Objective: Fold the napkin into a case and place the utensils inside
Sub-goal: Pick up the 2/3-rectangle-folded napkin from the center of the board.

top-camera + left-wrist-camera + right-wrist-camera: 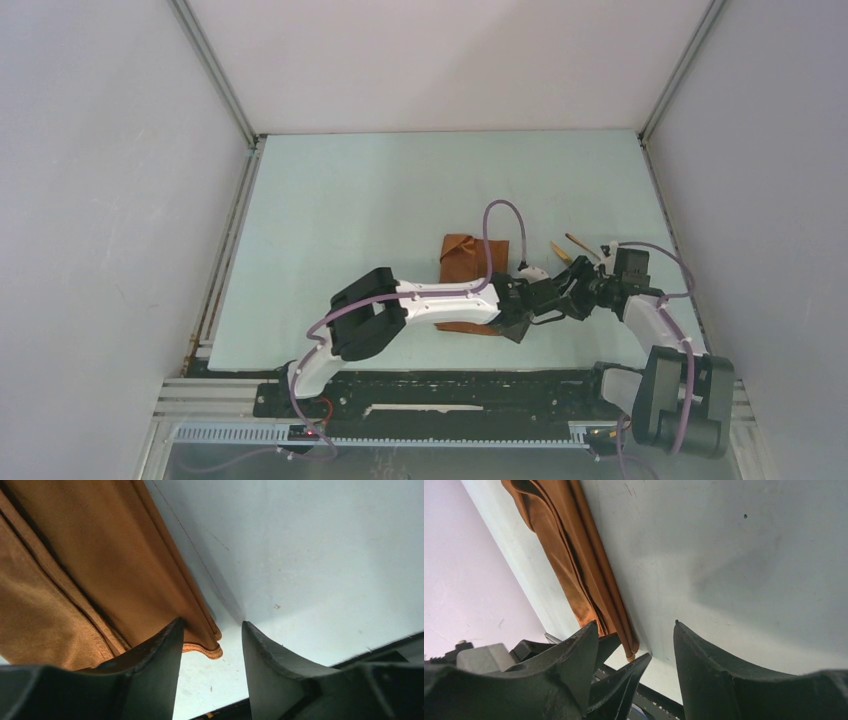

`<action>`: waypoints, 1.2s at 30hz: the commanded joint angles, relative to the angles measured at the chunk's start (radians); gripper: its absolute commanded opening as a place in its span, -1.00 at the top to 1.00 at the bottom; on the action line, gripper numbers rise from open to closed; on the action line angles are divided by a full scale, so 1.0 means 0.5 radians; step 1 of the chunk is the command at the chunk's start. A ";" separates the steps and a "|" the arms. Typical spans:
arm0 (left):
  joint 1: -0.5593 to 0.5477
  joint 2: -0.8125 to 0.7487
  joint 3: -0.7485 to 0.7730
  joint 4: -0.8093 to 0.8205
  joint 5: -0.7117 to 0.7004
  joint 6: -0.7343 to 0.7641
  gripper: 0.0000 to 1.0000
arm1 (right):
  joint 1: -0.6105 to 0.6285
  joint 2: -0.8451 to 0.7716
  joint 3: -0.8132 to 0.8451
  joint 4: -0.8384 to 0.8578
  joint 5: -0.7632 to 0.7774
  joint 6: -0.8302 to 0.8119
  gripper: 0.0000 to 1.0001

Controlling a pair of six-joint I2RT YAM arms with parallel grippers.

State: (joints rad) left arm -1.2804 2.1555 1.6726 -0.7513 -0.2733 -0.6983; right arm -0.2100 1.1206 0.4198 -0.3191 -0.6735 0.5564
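The rust-orange napkin (463, 258) lies folded into a broad rectangle of several layers on the table, its middle hidden under my left arm. My left gripper (521, 327) is open at the rectangle's near right corner. In the left wrist view the hemmed corner (207, 649) lies on the table between the jaws, against the left finger (160, 655). My right gripper (556, 300) is open just right of the left gripper, its jaws (636, 627) short of that same cloth end (574, 565). Two golden utensils (575, 245) lie right of the napkin, partly hidden by the right arm.
The pale green table (380, 200) is walled by white panels on three sides. The black rail (440, 390) runs along the near edge. The left gripper's fingers (624, 672) show between the right gripper's jaws, very close.
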 commanded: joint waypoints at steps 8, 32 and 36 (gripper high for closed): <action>-0.019 0.152 0.192 -0.256 -0.211 -0.046 0.26 | -0.019 0.094 0.067 0.007 -0.100 -0.104 -0.37; 0.054 -0.510 -0.405 0.180 -0.218 -0.113 1.00 | 0.398 0.787 0.072 1.042 -0.530 0.282 -0.79; 0.059 -0.551 -0.442 0.186 -0.212 -0.116 1.00 | 0.527 0.917 0.099 1.269 -0.490 0.455 -0.77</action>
State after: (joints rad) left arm -1.2564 1.9453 1.4670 -0.6899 -0.3702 -0.7345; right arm 0.0051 1.5272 0.4393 0.1425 -0.9367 0.6842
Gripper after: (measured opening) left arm 0.009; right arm 0.894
